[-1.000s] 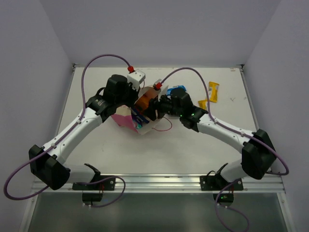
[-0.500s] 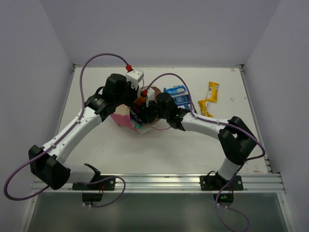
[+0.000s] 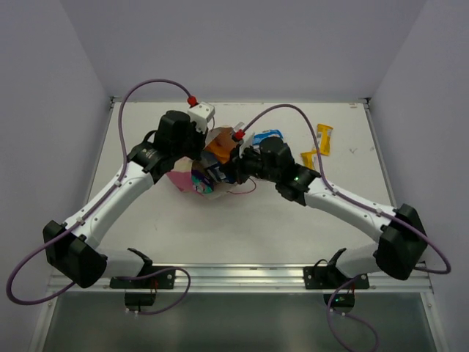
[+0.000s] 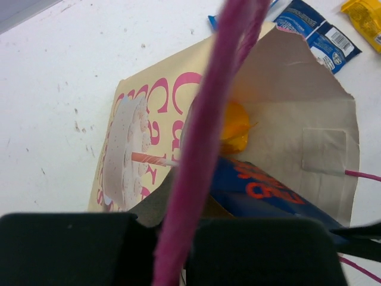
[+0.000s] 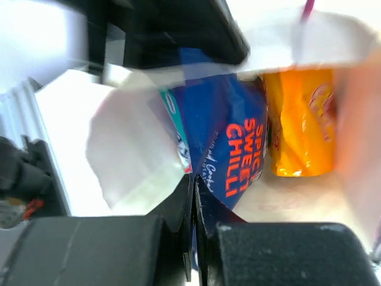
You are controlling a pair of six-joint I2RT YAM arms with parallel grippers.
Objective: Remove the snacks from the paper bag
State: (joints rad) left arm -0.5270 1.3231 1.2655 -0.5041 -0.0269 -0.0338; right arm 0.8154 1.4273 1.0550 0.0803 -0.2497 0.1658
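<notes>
At mid-bench the paper bag lies on its side, mouth toward the right arm. The left gripper is clenched on the bag's rim. The right gripper, at the mouth, pinches a dark blue packet — an orange packet sits just beside it inside.

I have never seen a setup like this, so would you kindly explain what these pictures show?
Two robot arms work on a white table. One picture looks down from above; the other two come from wrist cameras. The left end effector pinches the rim of a paper bag. The right end effector grips a dark blue packet inside it, beside an orange packet. On the table lie blue-and-white packets and yellow packets.
</notes>
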